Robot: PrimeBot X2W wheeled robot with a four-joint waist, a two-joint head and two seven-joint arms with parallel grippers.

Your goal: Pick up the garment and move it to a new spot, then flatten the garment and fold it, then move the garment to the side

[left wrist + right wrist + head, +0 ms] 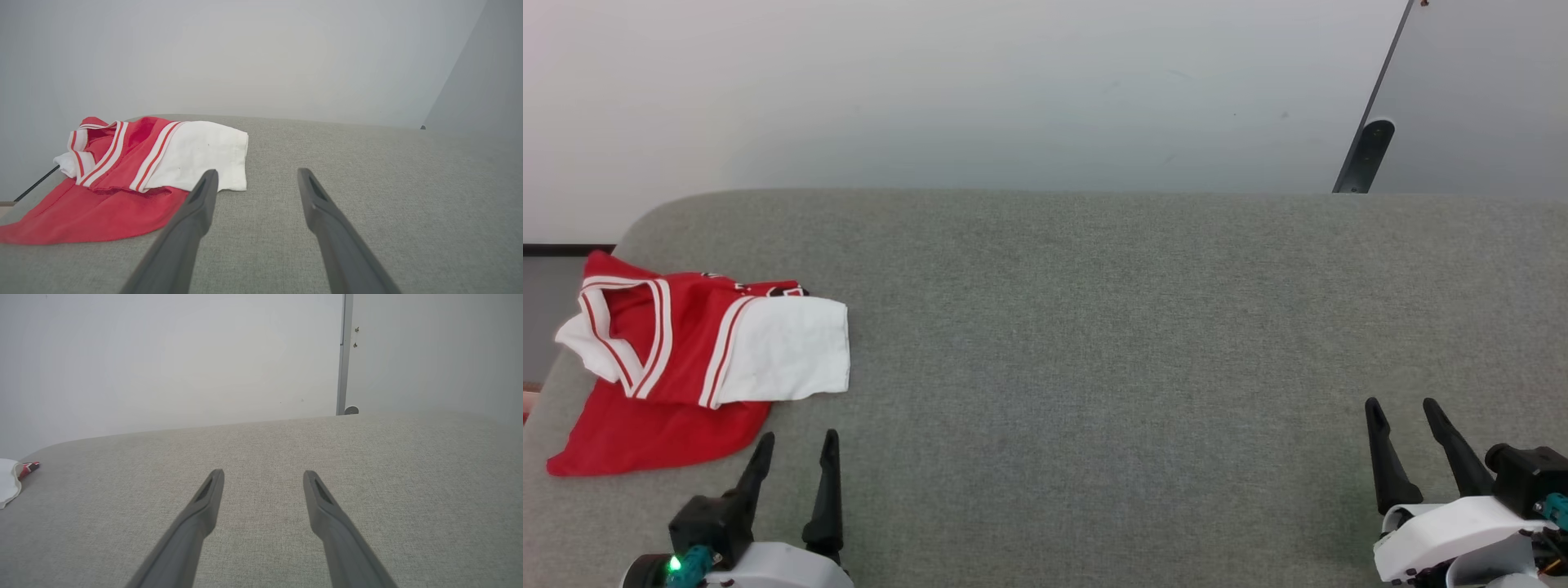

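Garment (686, 351), bunched, worktop's (1094, 327) left edge; my L gripper (799, 435) beside, R gripper (1401, 402) well apart, both wide-open, empty; wall (931, 82) behind.

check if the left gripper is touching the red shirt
Apart. The head view shows a strip of grey cushion between the open left gripper and the garment, at its red hem.

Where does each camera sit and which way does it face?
Head view: from the head, down at the grey surface and garment; left pincer and right pincer at bottom corners.
Left wrist view: along the open left pincer toward the garment.
Right wrist view: along the open right pincer, over the surface to the wall.
Shared: all three catch the garment.
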